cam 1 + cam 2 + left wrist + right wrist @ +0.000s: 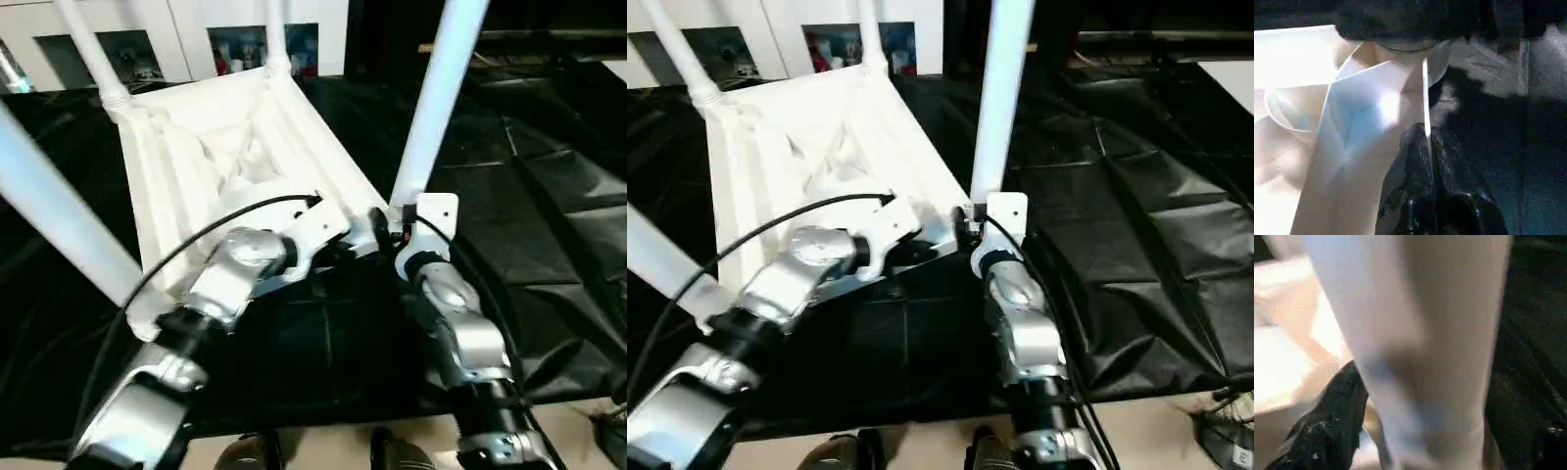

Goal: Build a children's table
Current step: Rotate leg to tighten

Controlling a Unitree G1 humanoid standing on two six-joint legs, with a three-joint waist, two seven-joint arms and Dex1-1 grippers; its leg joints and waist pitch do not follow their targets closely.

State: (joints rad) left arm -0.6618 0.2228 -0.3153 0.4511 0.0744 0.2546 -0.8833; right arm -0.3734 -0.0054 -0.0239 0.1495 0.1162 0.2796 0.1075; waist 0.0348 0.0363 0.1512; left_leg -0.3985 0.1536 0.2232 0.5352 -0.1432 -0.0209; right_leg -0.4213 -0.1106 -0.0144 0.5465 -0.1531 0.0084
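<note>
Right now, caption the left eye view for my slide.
Upturned table top with four legs standing in its sockets, both grippers at its near-right corner.

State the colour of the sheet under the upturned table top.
Black sheet, seen best in the left eye view.

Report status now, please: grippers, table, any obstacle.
Left gripper shut at the table top edge. Right gripper at the near right leg; grip unclear. Table upside down, four legs up. Black sheet underneath; no obstacle seen.
</note>
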